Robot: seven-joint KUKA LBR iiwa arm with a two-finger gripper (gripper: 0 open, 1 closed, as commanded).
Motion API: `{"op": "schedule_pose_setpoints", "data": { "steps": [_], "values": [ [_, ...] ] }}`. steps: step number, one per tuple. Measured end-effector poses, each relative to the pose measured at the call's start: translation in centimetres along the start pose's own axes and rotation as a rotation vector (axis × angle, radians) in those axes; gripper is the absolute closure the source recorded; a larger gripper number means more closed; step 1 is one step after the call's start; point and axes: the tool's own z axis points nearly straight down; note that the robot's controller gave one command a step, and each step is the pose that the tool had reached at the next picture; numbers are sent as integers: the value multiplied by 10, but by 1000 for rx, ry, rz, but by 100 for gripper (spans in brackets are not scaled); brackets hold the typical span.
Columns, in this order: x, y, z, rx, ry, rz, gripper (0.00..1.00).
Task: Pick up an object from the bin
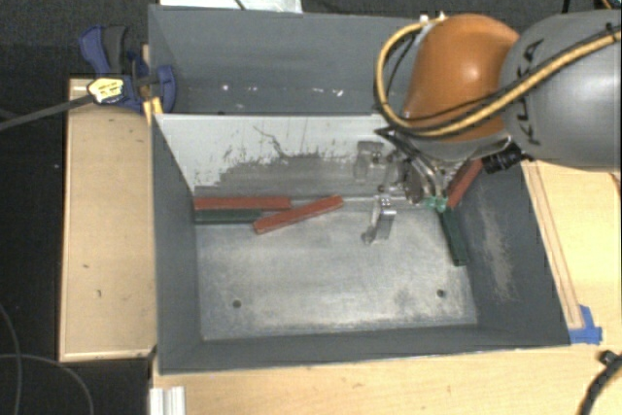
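My gripper point(375, 191) hangs over the middle right of the bin floor, open, one metal fingertip point(379, 223) low near the floor and the other nearer the back wall. I see nothing between them. Just left of it lies a red-brown stick point(297, 213), slanted, its right end close to the gripper. Further left, a red stick point(243, 203) lies flat with a dark green stick point(225, 218) along its near side. Right of the gripper, a dark green stick point(453, 240) lies by the right wall, and a red stick point(466, 181) shows partly under the wrist.
The arm with its orange cover and cables reaches in from the right and hides the bin's back right corner. The front half of the bin floor is bare metal.
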Motion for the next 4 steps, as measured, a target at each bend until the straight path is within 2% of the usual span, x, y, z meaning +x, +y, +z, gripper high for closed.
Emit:
{"op": "schedule_pose_setpoints", "data": {
  "steps": [1, 2, 3, 4],
  "values": [
    [-4, 107, 17, -3, 5, 70, 0],
    [10, 154, 41, 0, 11, 91, 0],
    [-3, 112, 112, 3, 11, -19, 0],
    [15, 50, 109, 5, 10, 45, 0]
  ]
}}
